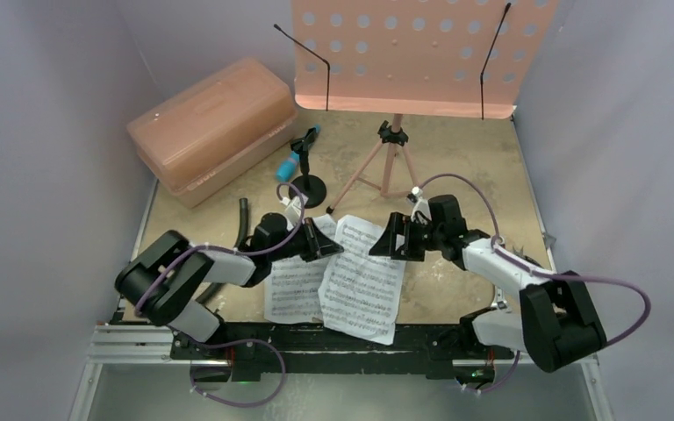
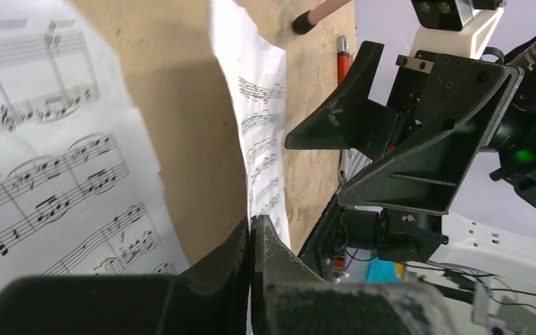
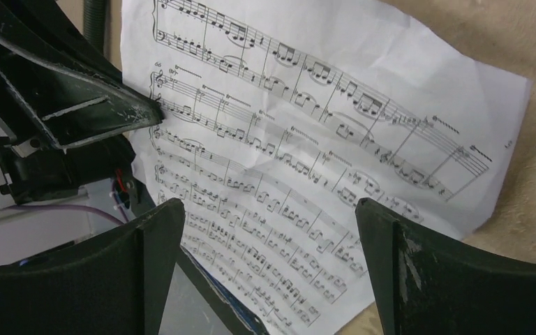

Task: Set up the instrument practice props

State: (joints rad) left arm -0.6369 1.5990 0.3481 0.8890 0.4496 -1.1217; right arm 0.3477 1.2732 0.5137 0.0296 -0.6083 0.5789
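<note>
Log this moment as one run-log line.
left end effector: shut on sheet-music page edge | right end effector: open, above that page | music stand: upright, no pages | microphone: on table behind mic stand

The black-and-white left arm (image 1: 215, 263) reaches from its base at the table's near edge toward the table's middle, forearm low. Its black two-finger left gripper (image 2: 251, 227) is pressed closed, pinching the raised edge of a white sheet-music page (image 2: 262, 105). The matching right arm (image 1: 509, 267) bends in from the other side. Its black right gripper (image 3: 269, 213) is spread wide, holds nothing, and faces the left one from just beside it.
</note>
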